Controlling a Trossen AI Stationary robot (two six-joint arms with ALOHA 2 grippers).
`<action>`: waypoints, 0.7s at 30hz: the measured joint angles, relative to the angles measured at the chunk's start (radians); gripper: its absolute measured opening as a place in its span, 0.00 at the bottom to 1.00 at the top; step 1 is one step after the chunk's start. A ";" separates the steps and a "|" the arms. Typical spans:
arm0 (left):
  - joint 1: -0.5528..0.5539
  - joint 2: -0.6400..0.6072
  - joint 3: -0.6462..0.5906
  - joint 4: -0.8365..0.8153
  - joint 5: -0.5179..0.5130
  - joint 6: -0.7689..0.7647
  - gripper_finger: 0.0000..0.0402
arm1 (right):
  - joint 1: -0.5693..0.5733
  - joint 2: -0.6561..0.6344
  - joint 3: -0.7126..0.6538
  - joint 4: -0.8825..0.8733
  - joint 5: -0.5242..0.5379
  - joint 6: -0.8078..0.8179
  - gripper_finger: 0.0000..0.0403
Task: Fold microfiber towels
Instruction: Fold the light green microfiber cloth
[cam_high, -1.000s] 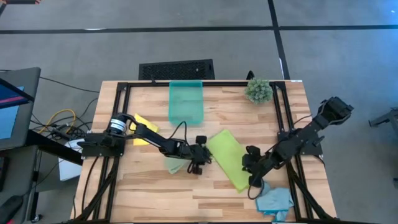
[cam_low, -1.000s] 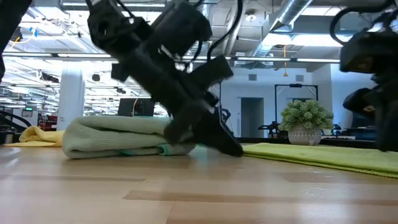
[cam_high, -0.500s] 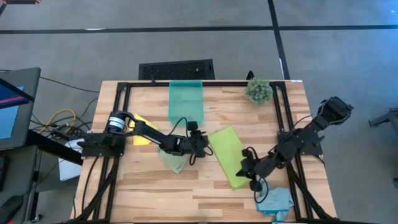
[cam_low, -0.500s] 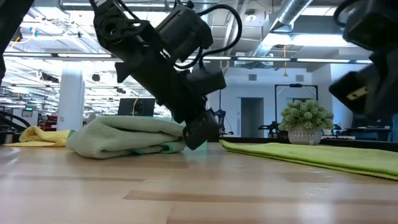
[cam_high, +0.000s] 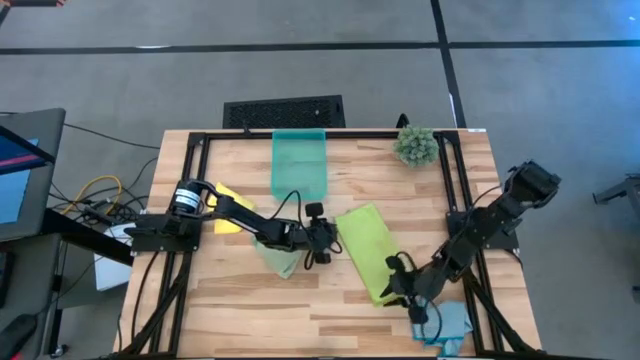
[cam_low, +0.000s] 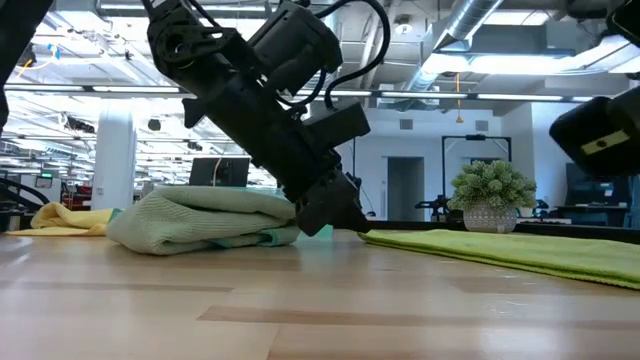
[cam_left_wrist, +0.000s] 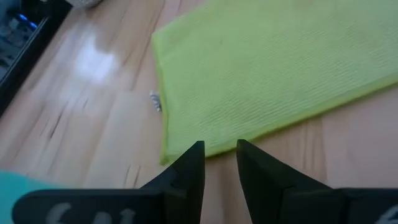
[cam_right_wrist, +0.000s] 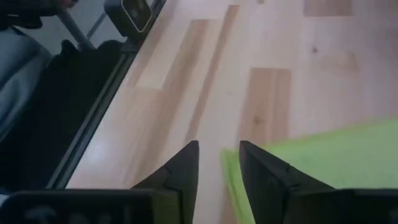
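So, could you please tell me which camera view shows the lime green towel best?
The high view: the whole lime green towel shows there. The low view sees it edge-on, the left wrist view one end, the right wrist view a corner.

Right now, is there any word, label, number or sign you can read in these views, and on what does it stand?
None can be read.
White marks on the left wrist housing: too blurred to read.
Small white tag at the lime towel edge: too small to tell any print.
Yellow sticker on the dark arm part at the low view's right: no letters to make out.
Screens in the room behind: too far off to read.
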 joint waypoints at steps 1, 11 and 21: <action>0.000 0.000 0.000 -0.001 0.000 -0.003 0.21 | -0.002 0.031 0.017 -0.002 0.000 -0.003 0.35; 0.000 0.000 0.000 -0.012 0.001 -0.017 0.21 | -0.026 0.207 0.171 -0.156 -0.030 -0.020 0.27; 0.000 0.000 0.000 -0.007 0.001 -0.017 0.21 | -0.032 0.195 0.171 -0.204 -0.024 -0.019 0.03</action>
